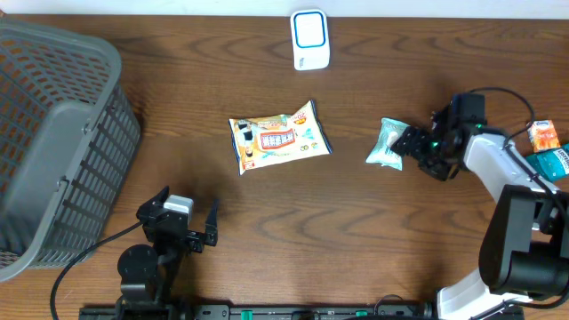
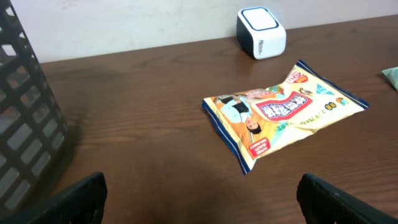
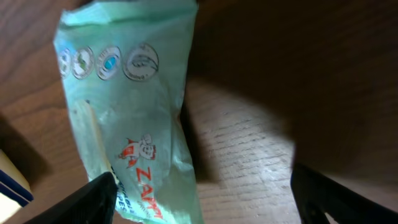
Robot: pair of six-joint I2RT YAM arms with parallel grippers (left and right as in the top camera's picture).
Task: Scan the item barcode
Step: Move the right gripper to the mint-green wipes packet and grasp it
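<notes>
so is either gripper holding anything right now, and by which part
Nothing is held. The right gripper is open but closing on the green packet, which lies on the table; the left gripper is open and empty.

The grey basket (image 1: 53,142) runs off the overhead view's left edge. At the right edge are an orange packet (image 1: 543,135) and a cropped blue packet (image 1: 556,160), their print too small to read. In the right wrist view the green pouch (image 3: 124,118) is cut off at the bottom, its lettering blurred.

Green packet (image 1: 388,144) and yellow packet (image 1: 277,136) lie flat, white scanner (image 1: 310,40) well apart.
</notes>
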